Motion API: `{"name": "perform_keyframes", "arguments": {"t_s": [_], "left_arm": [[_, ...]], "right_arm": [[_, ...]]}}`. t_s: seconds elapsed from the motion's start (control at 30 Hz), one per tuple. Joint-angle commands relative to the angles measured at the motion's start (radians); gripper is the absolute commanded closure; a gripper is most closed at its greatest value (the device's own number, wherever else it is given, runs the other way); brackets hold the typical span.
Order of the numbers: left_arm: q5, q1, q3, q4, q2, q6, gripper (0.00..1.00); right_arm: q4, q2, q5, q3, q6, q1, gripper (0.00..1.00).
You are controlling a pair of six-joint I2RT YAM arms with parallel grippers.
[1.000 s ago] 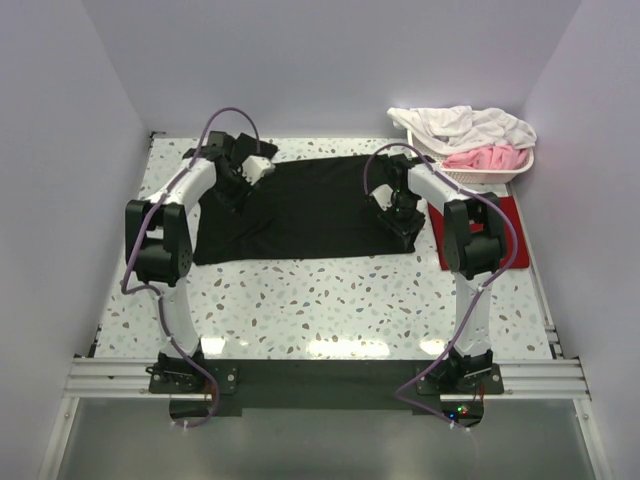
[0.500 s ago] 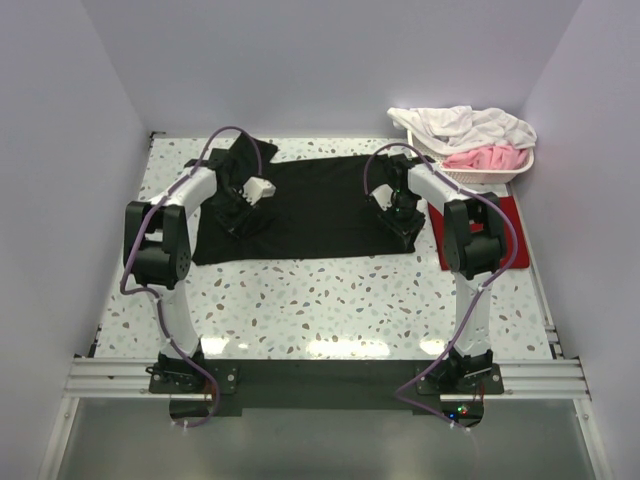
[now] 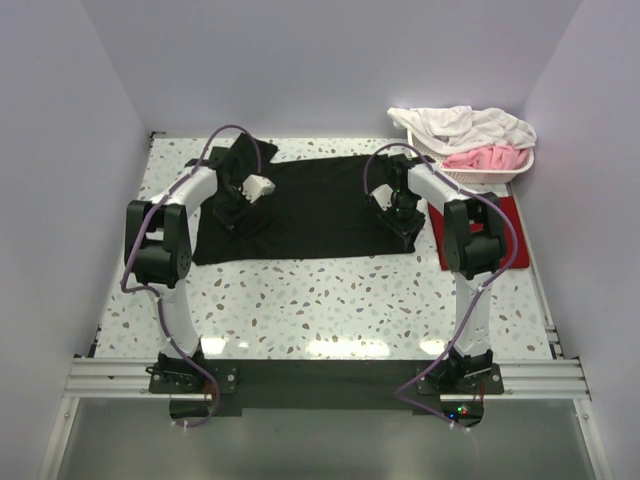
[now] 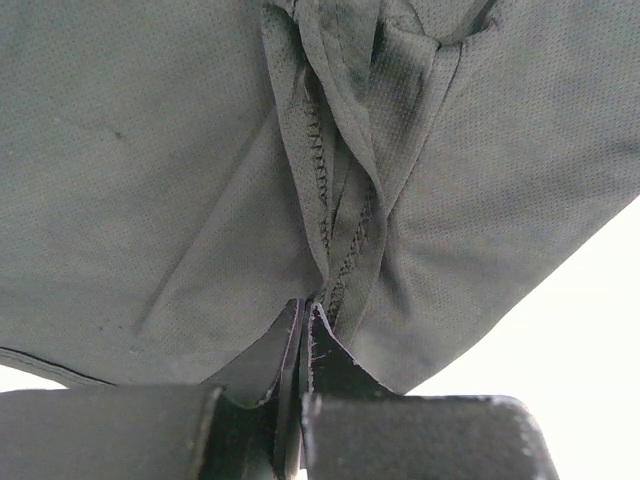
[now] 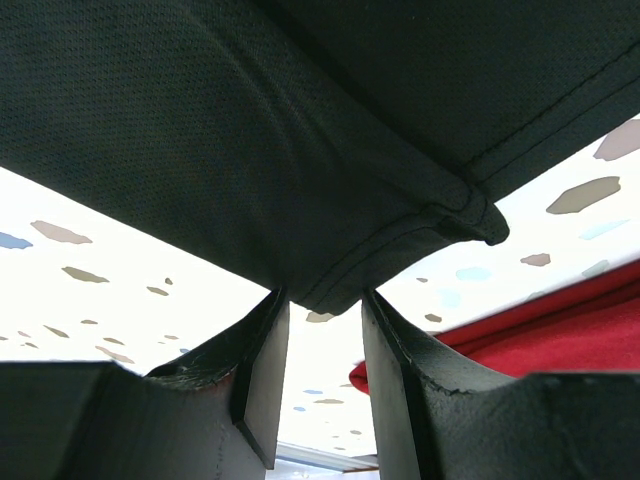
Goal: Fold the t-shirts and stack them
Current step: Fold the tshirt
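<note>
LIVE | left claw (image 4: 303,312) clamped on a bunched seam of the black t-shirt (image 3: 320,205) | in the last second I've lowered that claw a little and shut it on the cloth | right claw (image 5: 322,308) unmoved, jaws apart astride the right hem | shirt spread mid-table (image 3: 330,300), dark red t-shirt (image 3: 506,214) at far right | I reckon the first fold is started, stacking still ahead

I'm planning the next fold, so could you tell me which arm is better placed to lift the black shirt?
Left, probably: the left hand is shut on the black shirt, whereas the right hand is open, gripping nothing.
</note>
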Motion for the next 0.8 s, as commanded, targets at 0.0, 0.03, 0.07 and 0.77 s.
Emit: {"name": "perform_keyframes", "arguments": {"t_s": [0.0, 0.03, 0.07, 0.77], "left_arm": [[0.027, 0.002, 0.055, 0.025, -0.016, 0.014, 1.0], [0.026, 0.002, 0.065, 0.025, -0.016, 0.012, 1.0], [0.024, 0.002, 0.09, 0.027, -0.015, 0.012, 1.0], [-0.178, 0.054, 0.156, 0.36, -0.016, -0.153, 0.59]], "right_arm": [[-0.015, 0.001, 0.009, 0.028, 0.003, 0.003, 0.61], [-0.016, 0.003, 0.011, 0.029, 0.003, 0.003, 0.61], [-0.015, 0.003, 0.011, 0.029, 0.003, 0.002, 0.61], [-0.027, -0.02, -0.004, 0.032, 0.003, 0.002, 0.57]]}}
